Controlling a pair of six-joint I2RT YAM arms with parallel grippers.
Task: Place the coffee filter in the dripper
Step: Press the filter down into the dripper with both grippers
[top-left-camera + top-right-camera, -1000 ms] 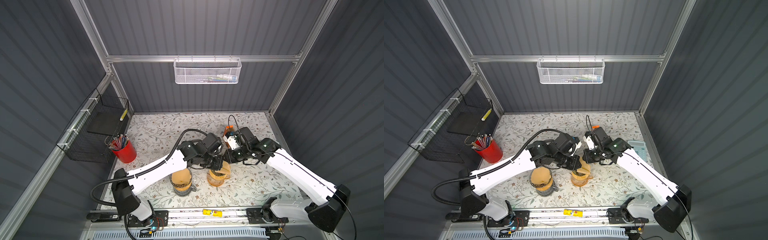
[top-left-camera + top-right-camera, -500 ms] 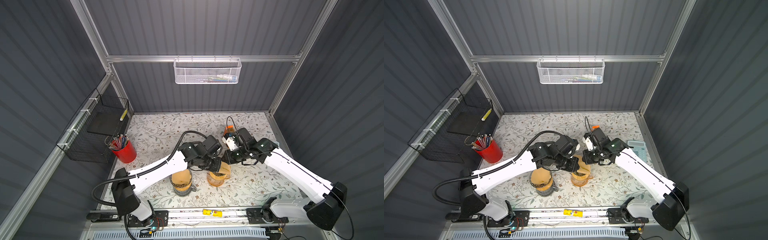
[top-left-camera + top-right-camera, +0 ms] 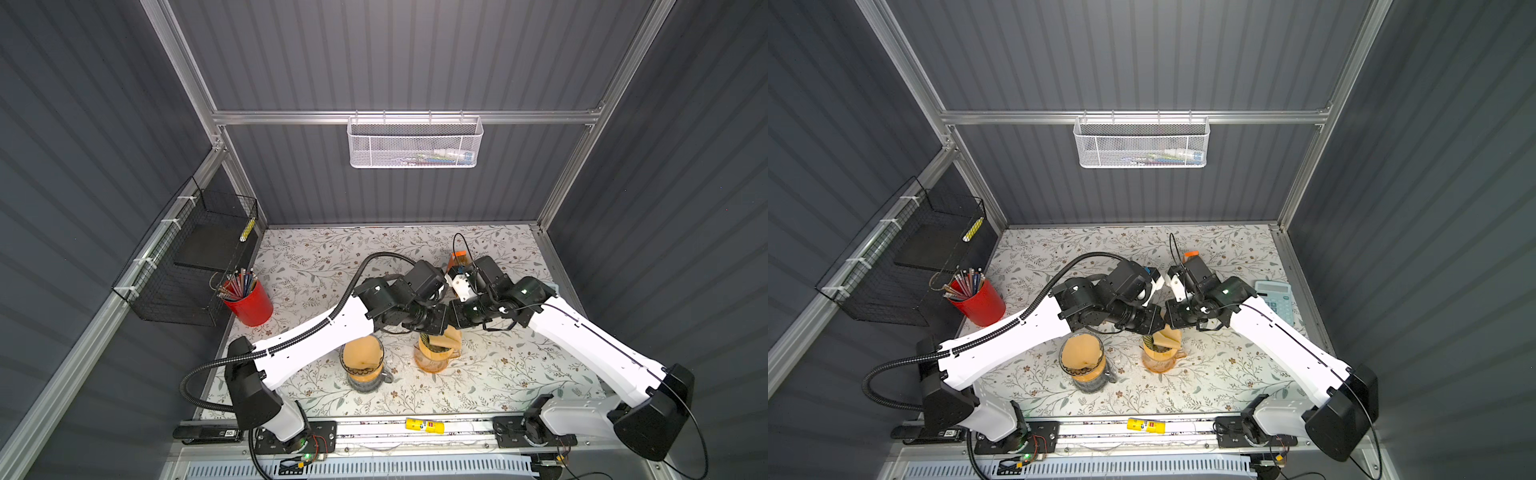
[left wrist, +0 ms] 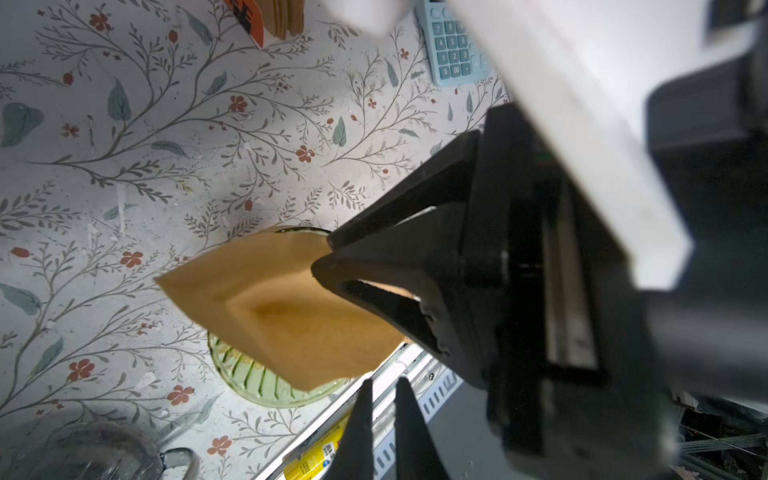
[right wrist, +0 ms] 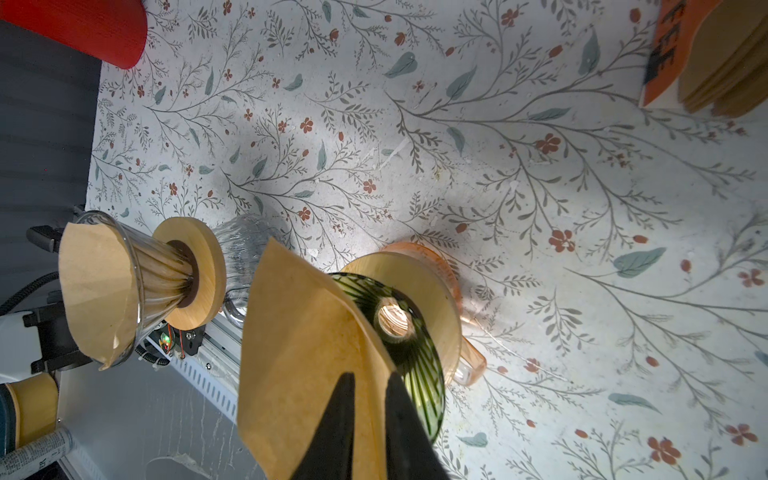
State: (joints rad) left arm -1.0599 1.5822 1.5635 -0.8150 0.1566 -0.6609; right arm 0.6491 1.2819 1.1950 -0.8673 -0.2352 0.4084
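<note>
Right wrist view: right gripper (image 5: 370, 380) pinches the coffee filter (image 5: 299, 353), tilted half-open across the rim of the green dripper (image 5: 415, 374), not seated, while left wrist view shows the left gripper (image 4: 384, 384) closed and empty beside it.

I see dk grey ribbed walls (image 3: 415, 54) on 3 sides, w/ an alu frame (image 3: 291, 117) at the joins. A white mesh basket (image 3: 413, 143) hangs on the back rail and a black wire basket (image 3: 187, 270) on the left-hand wall. The desk (image 3: 316, 257) has a pale floral cover, brightly lit.
</note>
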